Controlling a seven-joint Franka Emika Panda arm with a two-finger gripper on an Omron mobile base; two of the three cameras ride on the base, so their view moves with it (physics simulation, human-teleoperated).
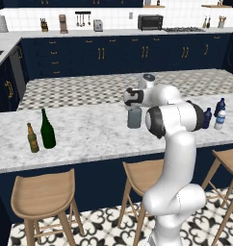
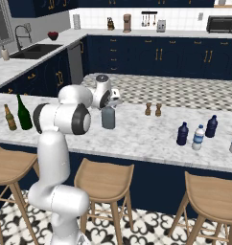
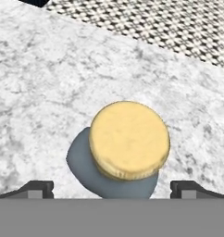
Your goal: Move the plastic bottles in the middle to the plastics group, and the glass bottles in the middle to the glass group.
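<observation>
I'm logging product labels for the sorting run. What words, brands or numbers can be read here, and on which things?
No text can be read in any view.
Beer bottle: yellowish label, too small and blurred to read.
Clear bottle: pale label band, nothing legible.
Grey bottle: the tan stopper is plain, with no marking.
Wine bottle and navy bottle: no label seen.

Both base views look forward and down over the marble worktop (image 1: pixel 89 134), from behind-left and behind-right, sharing the grey bottle (image 2: pixel 108 117). The hand view looks straight down, close above that bottle's tan stopper (image 3: pixel 129 140).
</observation>
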